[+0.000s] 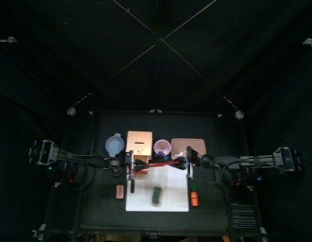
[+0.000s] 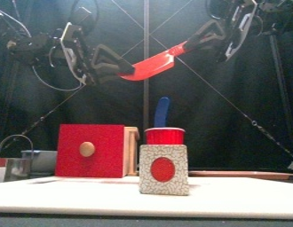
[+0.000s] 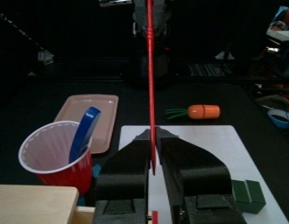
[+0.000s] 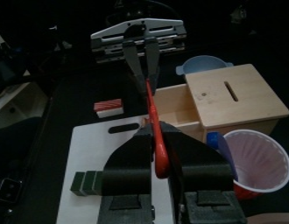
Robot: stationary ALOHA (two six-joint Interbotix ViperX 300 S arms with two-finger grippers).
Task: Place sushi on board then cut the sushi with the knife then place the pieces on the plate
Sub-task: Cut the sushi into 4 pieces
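Note:
A red toy knife (image 2: pixel 155 64) hangs in the air between both arms, above the white cutting board (image 1: pixel 175 181). My left gripper (image 3: pixel 151 150) is shut on one end of it and my right gripper (image 4: pixel 158 144) is shut on the other end. In the top view the left gripper (image 1: pixel 136 168) and the right gripper (image 1: pixel 184 166) face each other over the board's back part. The dark green sushi roll (image 1: pixel 159 197) lies on the board, nearer the front. The pink plate (image 1: pixel 185 147) lies behind the board on the right.
A red cup (image 2: pixel 164 136) holding a blue knife (image 2: pixel 162 111) stands behind the board. The wooden box (image 2: pixel 90 151) and blue-grey bowl (image 1: pixel 114 145) are at the back left. A red-and-white toy (image 2: pixel 164 170) lies left of the board, a carrot (image 3: pixel 203 111) to its right.

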